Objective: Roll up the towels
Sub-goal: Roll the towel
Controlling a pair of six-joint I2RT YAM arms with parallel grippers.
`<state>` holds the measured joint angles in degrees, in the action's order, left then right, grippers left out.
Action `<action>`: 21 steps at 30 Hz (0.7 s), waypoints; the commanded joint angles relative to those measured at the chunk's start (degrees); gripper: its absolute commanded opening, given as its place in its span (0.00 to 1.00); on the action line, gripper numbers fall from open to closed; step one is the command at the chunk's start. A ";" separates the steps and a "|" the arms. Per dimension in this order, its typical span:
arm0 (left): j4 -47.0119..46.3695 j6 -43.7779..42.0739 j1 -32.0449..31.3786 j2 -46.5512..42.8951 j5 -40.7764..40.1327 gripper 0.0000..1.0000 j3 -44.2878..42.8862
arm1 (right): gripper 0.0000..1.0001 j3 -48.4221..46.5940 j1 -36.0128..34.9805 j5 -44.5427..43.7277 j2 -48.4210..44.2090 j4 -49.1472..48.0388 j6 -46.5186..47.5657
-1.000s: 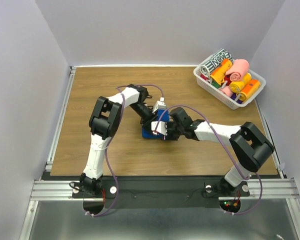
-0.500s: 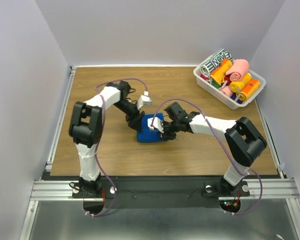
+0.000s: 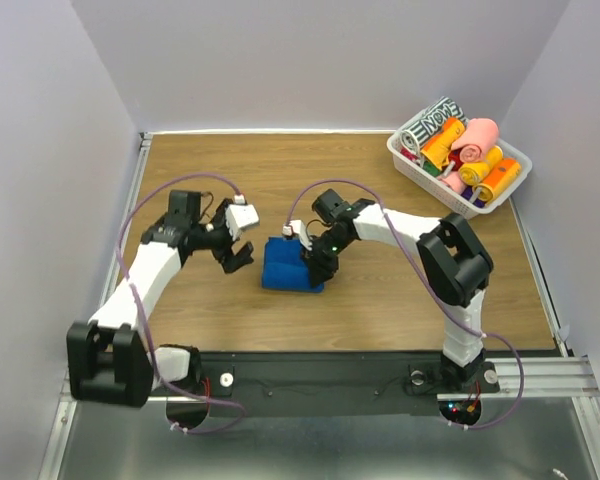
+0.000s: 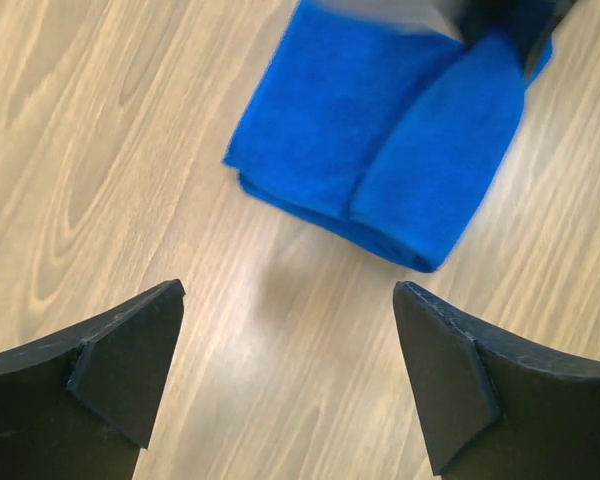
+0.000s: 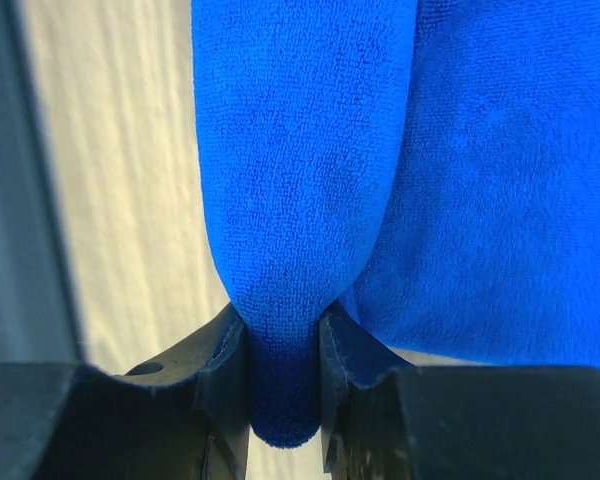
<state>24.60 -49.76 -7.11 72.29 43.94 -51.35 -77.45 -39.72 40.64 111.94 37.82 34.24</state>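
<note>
The royal blue towel lies partly rolled on the wooden table, near its middle. It also shows in the left wrist view and the right wrist view. My right gripper is shut on the rolled end of the blue towel; both fingers pinch the fold. My left gripper is open and empty, a short way left of the towel, not touching it. A salmon pink towel lies rolled in the basket.
A white basket at the back right corner holds several towel rolls: orange, red, pink and one black-and-white patterned. Pale grey walls stand round the table; a metal rail runs along the left edge.
My left gripper has let go of the blue towel and drawn back to the left. My right gripper has shifted left and turned with the towel's rolled end, which moved slightly left.
</note>
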 commanded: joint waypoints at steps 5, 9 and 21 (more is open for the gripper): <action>-10.71 -12.55 -13.17 -18.40 -13.79 0.99 17.94 | 0.01 -10.25 1.75 12.95 12.32 16.93 -6.37; -15.01 -14.92 -21.09 -21.58 -20.46 0.99 23.92 | 0.01 -15.09 2.72 16.65 18.65 21.40 -7.08; -23.02 -15.45 -33.93 -9.99 -28.56 0.99 22.70 | 0.02 -23.98 5.01 22.02 29.74 30.46 -6.91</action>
<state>5.58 -64.01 -40.10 59.99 18.46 -26.39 -100.36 -34.33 66.98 138.78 64.88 26.04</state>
